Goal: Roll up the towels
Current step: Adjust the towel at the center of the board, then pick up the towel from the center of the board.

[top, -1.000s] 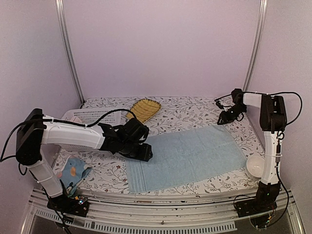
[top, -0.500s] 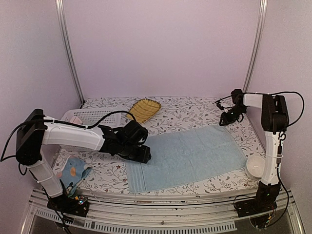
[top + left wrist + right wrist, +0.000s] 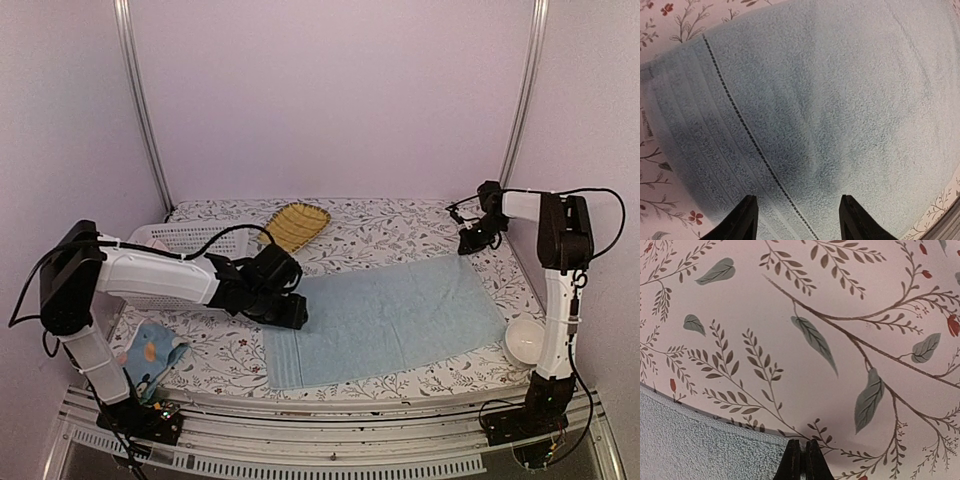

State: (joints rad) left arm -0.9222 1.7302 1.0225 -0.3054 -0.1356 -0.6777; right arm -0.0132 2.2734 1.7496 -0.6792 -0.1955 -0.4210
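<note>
Blue terry towel [image 3: 390,315] beneath wide-open left gripper [image 3: 798,198] | right gripper [image 3: 800,442] closed, empty, at corner

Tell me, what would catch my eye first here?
A big plain light-blue towel lies spread flat mid-table on the flowered cloth. The left gripper hangs open over its left end, while the right gripper is shut by its far right corner. A small cartoon-print towel sits crumpled at the near left.

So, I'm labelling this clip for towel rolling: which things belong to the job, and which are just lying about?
Job: plain blue towel, spread flat; small printed towel, bunched up.
Lying about: yellow leaf-shaped tray; white basket; white bowl.
</note>
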